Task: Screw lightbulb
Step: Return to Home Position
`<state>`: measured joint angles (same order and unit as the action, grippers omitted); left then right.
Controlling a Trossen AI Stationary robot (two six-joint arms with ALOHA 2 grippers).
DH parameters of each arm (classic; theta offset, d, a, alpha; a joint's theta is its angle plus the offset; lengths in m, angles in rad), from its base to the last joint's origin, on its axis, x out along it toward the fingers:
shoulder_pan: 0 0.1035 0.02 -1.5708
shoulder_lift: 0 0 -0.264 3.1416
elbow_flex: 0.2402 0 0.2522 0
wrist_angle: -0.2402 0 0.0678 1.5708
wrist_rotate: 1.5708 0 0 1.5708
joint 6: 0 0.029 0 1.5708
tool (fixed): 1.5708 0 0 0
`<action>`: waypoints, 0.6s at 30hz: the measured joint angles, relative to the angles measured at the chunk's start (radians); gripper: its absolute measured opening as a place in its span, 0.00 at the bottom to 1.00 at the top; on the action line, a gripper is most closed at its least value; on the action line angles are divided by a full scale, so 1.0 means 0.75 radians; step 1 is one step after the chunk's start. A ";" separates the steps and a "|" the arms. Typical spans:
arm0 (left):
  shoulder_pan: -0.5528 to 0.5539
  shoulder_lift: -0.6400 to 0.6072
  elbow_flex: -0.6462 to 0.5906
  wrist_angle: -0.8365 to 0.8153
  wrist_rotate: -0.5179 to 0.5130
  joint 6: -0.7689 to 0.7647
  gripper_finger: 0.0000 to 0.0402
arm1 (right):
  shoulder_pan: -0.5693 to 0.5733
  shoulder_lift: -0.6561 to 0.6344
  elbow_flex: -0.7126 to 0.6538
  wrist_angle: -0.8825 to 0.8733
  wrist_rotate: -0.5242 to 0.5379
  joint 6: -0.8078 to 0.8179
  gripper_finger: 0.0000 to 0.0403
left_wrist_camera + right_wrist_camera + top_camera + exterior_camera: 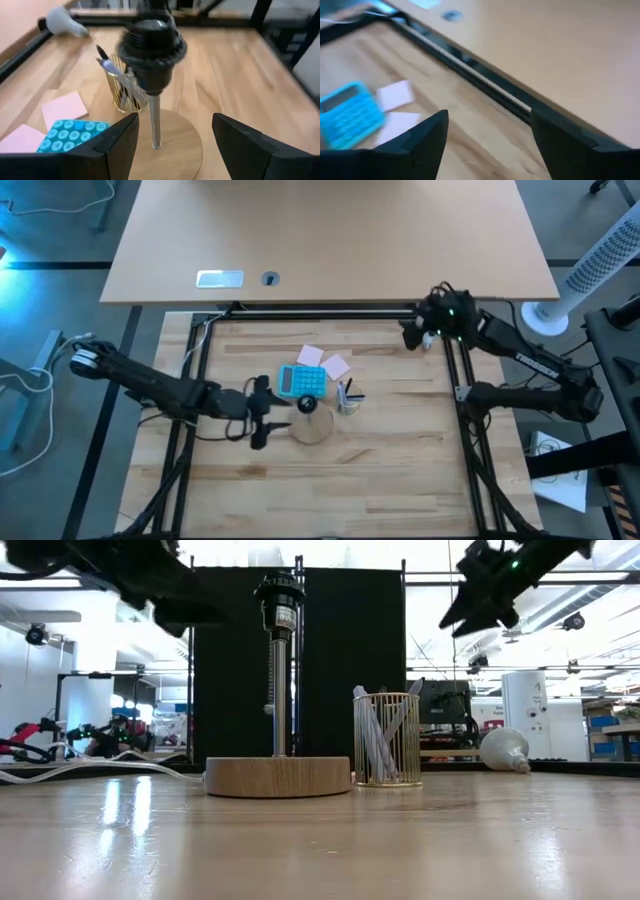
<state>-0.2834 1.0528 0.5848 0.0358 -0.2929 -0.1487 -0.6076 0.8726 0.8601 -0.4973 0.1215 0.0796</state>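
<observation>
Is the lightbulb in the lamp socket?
No: the lightbulb lies on its side on the table, apart from the lamp, whose socket is bare.

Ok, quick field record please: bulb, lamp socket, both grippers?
bulb: frosted white pear-shaped lightbulb lying on the wooden table near its far right corner, not held
socket: black socket atop the round wooden-base lamp, empty
left gripper: open, beside the lamp, holding nothing
right gripper: open, raised near the bulb's corner, holding nothing
</observation>
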 joint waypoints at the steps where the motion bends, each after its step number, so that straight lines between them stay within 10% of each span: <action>1: 0.000 -0.042 -0.033 0.032 -0.001 -0.007 0.61 | 0.045 -0.031 -0.028 0.036 -0.001 -0.001 0.66; 18: 0.001 -0.476 -0.381 0.047 -0.012 -0.109 0.61 | 0.506 -0.358 -0.429 0.326 0.001 0.029 0.52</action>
<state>-0.2829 0.6958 0.2993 0.0714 -0.3019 -0.2303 -0.2284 0.6044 0.5382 -0.2530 0.1219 0.1016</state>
